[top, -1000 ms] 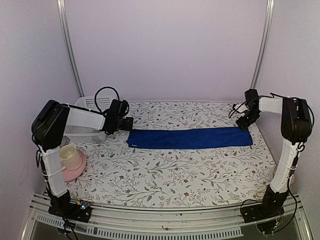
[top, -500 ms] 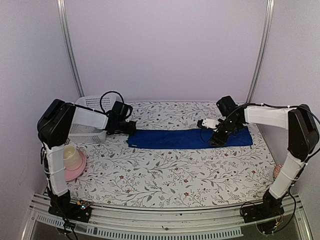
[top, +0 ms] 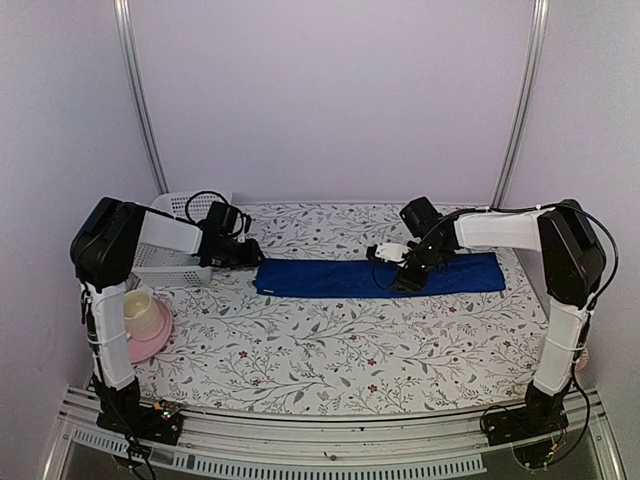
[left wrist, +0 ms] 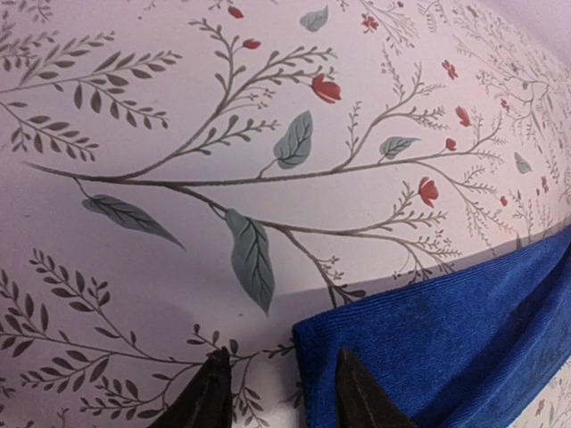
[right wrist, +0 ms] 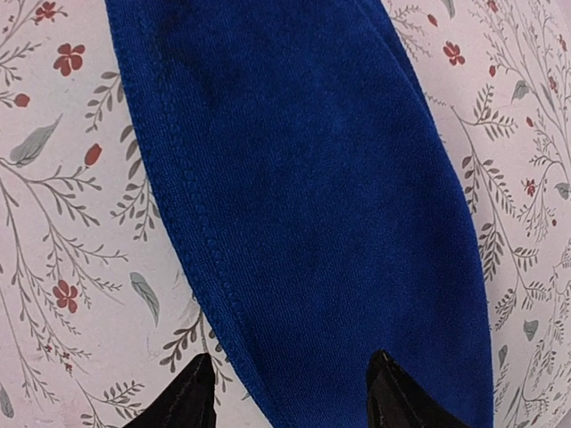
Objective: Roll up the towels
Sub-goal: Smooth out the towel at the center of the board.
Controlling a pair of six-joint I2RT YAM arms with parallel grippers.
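A long royal-blue towel (top: 380, 276) lies flat as a strip across the flowered table. My left gripper (top: 252, 257) sits low at the towel's left end. In the left wrist view this gripper (left wrist: 281, 397) is open, one fingertip (left wrist: 354, 392) over the towel's corner (left wrist: 437, 343), the other over bare tablecloth. My right gripper (top: 402, 282) hovers over the towel right of its middle. Seen from the right wrist, that gripper (right wrist: 290, 392) is open and straddles the hemmed edge of the towel (right wrist: 312, 196), with nothing gripped.
A white slatted basket (top: 172, 238) stands at the back left behind the left arm. A pink bowl (top: 150, 335) holding a cream cup (top: 136, 307) sits near the left arm's base. Metal rails run up both back corners.
My right arm has swung left from the towel's right end to a spot over the towel right of its middle. My left gripper has come down slightly, still at the towel's left end.
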